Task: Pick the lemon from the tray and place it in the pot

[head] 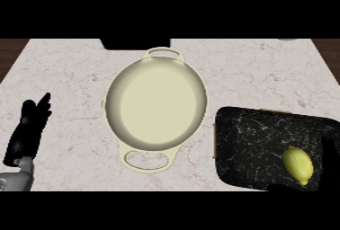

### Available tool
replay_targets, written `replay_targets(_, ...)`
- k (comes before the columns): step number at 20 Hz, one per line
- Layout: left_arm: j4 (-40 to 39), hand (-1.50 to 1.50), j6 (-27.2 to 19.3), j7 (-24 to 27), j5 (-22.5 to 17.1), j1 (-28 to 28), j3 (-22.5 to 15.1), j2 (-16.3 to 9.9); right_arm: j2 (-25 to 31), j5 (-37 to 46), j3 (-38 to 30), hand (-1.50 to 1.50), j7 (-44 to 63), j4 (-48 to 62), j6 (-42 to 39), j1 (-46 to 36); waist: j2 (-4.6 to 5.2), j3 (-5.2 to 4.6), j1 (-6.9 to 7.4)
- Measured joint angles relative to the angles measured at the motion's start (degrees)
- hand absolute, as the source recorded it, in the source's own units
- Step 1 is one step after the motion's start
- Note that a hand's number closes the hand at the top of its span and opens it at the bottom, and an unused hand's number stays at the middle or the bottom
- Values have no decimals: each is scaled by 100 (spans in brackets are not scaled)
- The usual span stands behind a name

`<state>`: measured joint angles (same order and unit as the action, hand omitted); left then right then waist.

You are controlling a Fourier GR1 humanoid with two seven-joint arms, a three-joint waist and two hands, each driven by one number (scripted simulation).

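The lemon (pixel 298 164) lies on the black tray (pixel 256 143) right of the pot (pixel 156 108), while the left robot hand (pixel 30 130) rests left of the pot on the tabletop (pixel 73 81), fingers straight.

The pot (pixel 156 108) sits on the counter (pixel 266 72) right of the left hand (pixel 30 130); farther right lies the tray (pixel 259 143), the lemon (pixel 298 164) on it.
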<state>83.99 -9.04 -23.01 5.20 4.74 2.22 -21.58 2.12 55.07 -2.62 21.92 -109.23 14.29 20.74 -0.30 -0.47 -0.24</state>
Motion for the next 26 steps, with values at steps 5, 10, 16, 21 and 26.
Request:
replay_targets(5,-30,0,121,-22,55,26,139,53,36,-168,-151,-150,-168,253,44,-172,-10,-14,-4)
replay_targets(10,-110,0,207,79,124,19,226,110,146,-515,-384,150,-509,662,76,-335,-19,-26,-5)
replay_targets(16,-145,0,307,92,146,51,349,104,226,-213,-458,150,-746,1033,388,-677,-18,-20,4)
replay_targets(21,-280,0,346,193,175,96,436,150,163,264,-362,150,-834,812,710,-412,-18,-16,-18)
replay_targets(26,-248,0,351,176,243,127,384,208,726,458,-144,150,-944,889,-230,-709,11,-7,77)
